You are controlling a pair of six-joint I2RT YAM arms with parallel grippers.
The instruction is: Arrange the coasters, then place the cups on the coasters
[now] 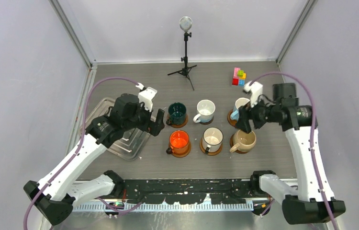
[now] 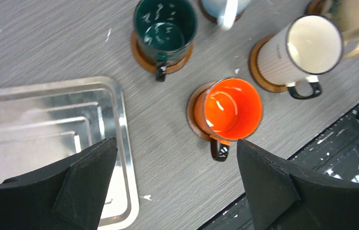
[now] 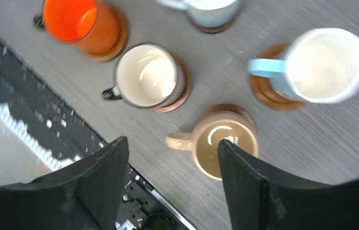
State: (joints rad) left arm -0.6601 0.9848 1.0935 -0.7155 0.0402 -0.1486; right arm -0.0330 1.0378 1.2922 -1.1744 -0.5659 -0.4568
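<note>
Six handled ceramic mugs stand in two rows of three on the grey table [image 1: 263,163], each on its own round brown wooden coaster [image 2: 139,56]. The far row holds the dark green mug [image 1: 177,113], the white mug [image 1: 206,110] with a light blue lower part and the light blue mug with a white inside [image 1: 241,103]. The near row holds the orange mug [image 1: 179,140], the white mug with a dark rim [image 1: 212,137] and the beige mug [image 1: 244,140].

The left pincer [image 2: 175,146] hangs above the table between the rectangular silver metal tray [image 2: 48,110] and the orange mug, its jaws wide apart and gripping nothing. The right pincer [image 3: 172,143] hangs over the beige mug, its jaws also apart and touching nothing; in the right wrist view the mug's handle shows between the two fingers, well below them.

At the far side of the table stand a black tripod stand [image 1: 185,52] and a small stack of coloured blocks [image 1: 239,76].
</note>
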